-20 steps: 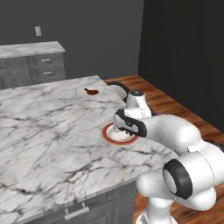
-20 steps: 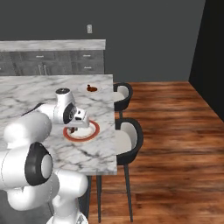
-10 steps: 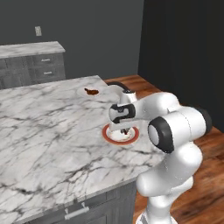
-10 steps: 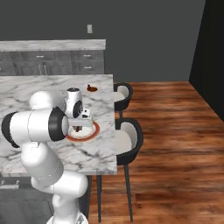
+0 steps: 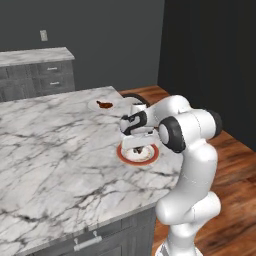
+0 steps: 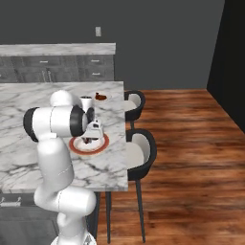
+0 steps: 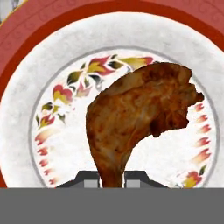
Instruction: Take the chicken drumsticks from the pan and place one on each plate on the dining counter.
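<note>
I see my claw pinching the narrow bone end of a glossy reddish-brown drumstick, its meaty end rough and darker, right over the middle of the round red-rimmed, flower-patterned white plate. The plate sits on the veined marble table.

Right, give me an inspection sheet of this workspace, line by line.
Surface: dining counter, veined marble, dark cabinets below.
Job's things: red-rimmed plate near the counter's edge; drumstick over its middle, narrow end between the jaws. Pale plate farther back holds the second drumstick.
Clutter: nothing seen.
Grippers: gripper shut on the drumstick, just above the red-rimmed plate.
Cables: nothing seen.
Surroundings: two dark stools, wood floor, wall outlet.
</note>
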Controlling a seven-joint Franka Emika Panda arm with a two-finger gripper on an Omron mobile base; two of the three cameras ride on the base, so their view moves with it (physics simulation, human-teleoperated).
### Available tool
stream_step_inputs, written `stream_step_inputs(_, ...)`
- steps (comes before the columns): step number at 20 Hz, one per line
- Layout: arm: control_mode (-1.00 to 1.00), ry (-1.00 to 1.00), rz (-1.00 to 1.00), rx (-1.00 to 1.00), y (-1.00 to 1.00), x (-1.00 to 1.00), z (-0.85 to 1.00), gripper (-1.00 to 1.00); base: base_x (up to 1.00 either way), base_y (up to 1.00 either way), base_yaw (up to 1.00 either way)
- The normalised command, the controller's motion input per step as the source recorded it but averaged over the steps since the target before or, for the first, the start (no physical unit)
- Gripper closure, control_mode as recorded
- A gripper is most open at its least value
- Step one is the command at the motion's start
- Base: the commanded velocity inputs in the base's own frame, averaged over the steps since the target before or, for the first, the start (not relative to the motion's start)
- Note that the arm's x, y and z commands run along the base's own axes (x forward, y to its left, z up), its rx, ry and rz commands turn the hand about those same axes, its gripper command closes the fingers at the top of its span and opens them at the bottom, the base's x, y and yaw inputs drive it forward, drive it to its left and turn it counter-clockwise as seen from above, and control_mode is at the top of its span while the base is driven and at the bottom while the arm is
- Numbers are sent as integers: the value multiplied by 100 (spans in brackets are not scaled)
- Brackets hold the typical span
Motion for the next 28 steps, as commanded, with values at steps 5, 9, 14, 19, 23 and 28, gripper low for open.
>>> stream_step_inputs(5,-100,0,0,0,0,24,-15,-100,0,0,0)
stream_step_inputs(9,-100,0,0,0,0,-1,-4,-100,0,0,0)
stream_step_inputs(14,-100,-1,0,0,0,-22,8,-100,0,0,0)
stream_step_inputs(19,-100,-4,0,-3,0,-28,51,-100,0,0,0)
stream_step_inputs(23,-100,-9,0,-5,-1,-61,43,-100,0,0,0)
stream_step_inputs(28,-100,-20,0,-1,-7,-87,16,-100,0,0,0)
